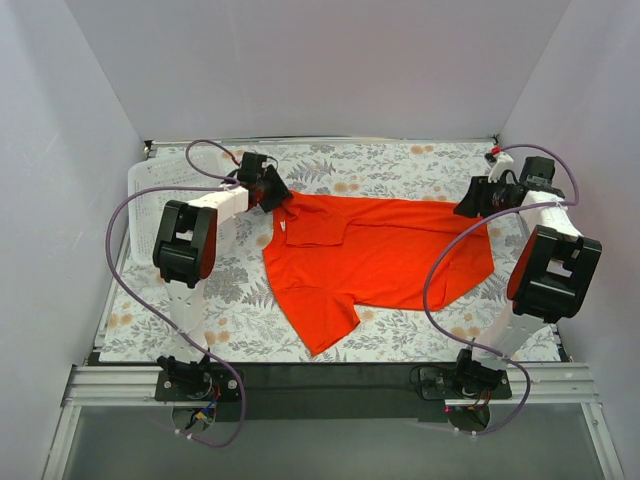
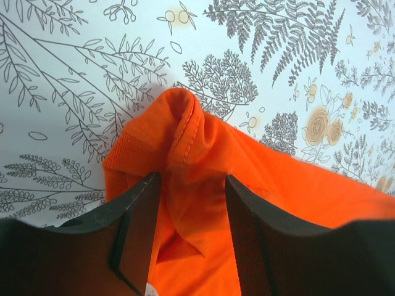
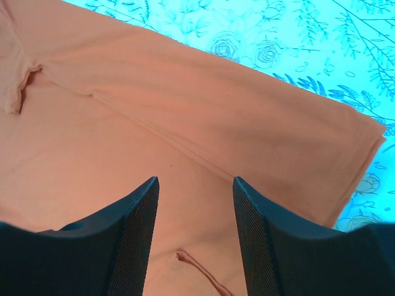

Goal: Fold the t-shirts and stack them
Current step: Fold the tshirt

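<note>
Top external — t-shirt [image 1: 385,255] edge spans left gripper [image 1: 276,192] to right gripper [image 1: 468,208].

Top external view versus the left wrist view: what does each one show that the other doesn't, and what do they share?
Only the top external view shows the whole orange t-shirt laid out, the right gripper at its right edge, and a white basket at the far left. Only the left wrist view shows, close up, a bunched, stitched edge of the shirt between the parted fingers of the left gripper. Both show orange fabric on the floral tablecloth.
</note>
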Available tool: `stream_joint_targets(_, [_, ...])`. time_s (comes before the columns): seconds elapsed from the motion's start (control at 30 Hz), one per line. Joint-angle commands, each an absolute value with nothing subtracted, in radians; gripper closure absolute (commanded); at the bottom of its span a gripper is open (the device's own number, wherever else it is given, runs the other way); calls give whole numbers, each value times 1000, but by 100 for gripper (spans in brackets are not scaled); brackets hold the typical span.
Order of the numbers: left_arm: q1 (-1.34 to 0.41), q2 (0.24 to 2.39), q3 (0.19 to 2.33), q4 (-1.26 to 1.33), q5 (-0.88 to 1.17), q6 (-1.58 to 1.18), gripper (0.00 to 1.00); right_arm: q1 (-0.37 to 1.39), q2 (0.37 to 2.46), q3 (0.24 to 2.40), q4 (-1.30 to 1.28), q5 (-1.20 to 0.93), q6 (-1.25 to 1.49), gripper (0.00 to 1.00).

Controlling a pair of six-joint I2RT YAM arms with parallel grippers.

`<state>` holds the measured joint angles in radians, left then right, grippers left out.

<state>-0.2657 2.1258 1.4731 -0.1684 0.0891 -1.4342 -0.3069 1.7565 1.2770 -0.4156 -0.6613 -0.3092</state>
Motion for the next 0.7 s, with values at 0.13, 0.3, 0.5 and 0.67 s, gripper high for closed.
stream_joint_targets(0.13, [-268, 2141, 1551, -207, 46, -1437, 67, -344, 1798, 1296, -393, -690, -319, 51])
stream_joint_targets(0.3, [-265, 2141, 1562, -207, 26, -1417, 84, -374, 1821, 1298, -393, -667, -318, 52])
stream_joint_targets(0.5, [-245, 2145, 1578, -201, 28, -1391, 89, -411, 1847, 1298, -391, -657, -307, 52])
stream_joint_targets(0.67, [-223, 2155, 1588, -175, 92, -1353, 85, -428, 1893, 1313, -391, -658, -290, 53])
